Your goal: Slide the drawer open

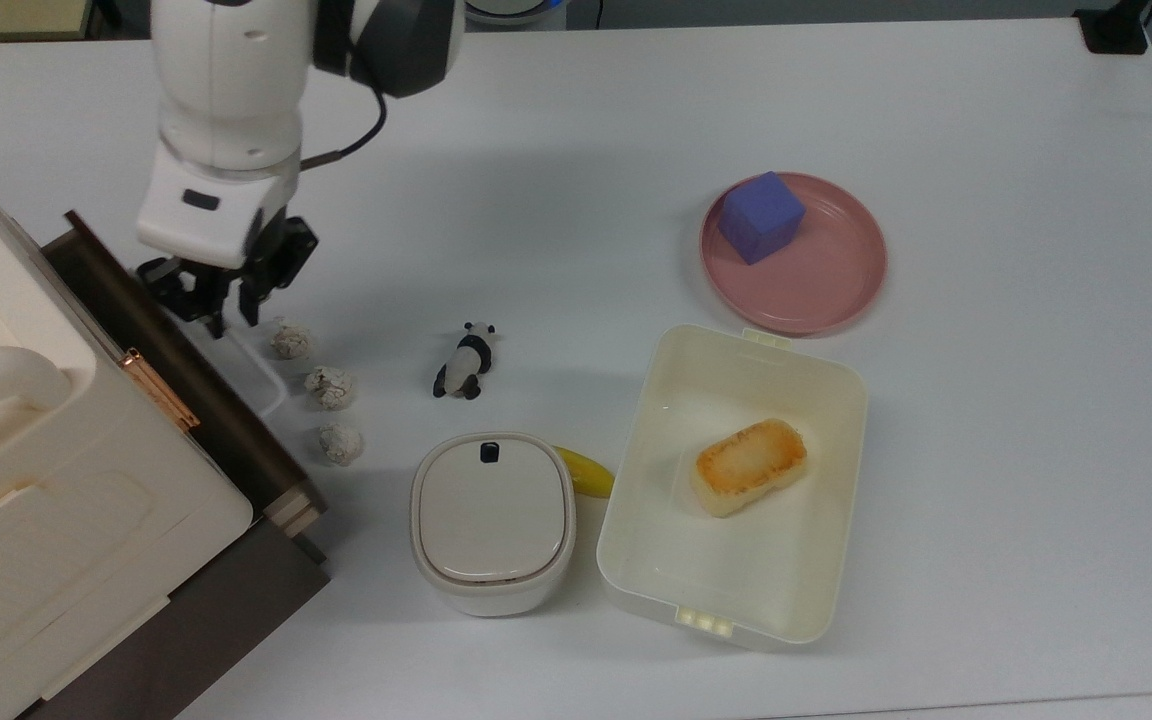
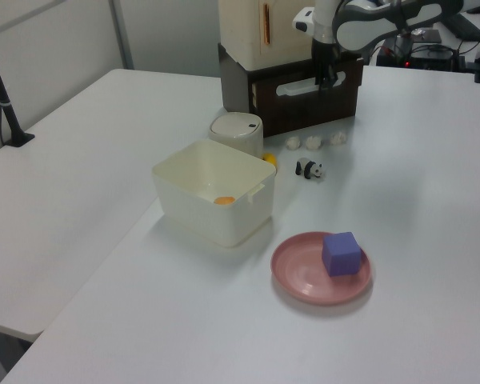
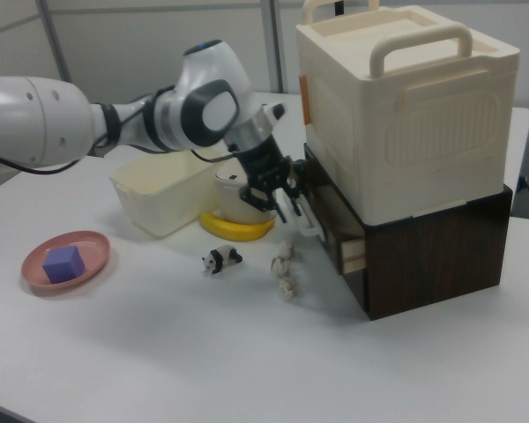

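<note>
Your claw (image 1: 219, 305) is closed narrow on the white handle (image 1: 246, 365) of the drawer (image 1: 176, 375), at the handle's far end in the top view. In the right view the claw (image 3: 286, 201) grips the same loop from above, with the fingers pointing down.

The drawer sits in the dark brown cabinet (image 3: 432, 256), under the cream box (image 3: 406, 106) with the copper clasp (image 1: 158, 388). It is already partly out: in the top view you see a strip of its dark inside between the clasp and the handle, and pale wood edges at its near corner. I judge the task as started but not finished; more pull away from the cabinet seems needed.

The handle is a smooth, rounded plastic loop, so the grip could slip along it. The drawer front is dark glossy wood.

Three rough, pale lumps (image 1: 329, 387) lie on the white surface (image 1: 986, 450) just beside the handle, in the drawer's path. A small panda figure (image 1: 466, 360) lies further out.
</note>
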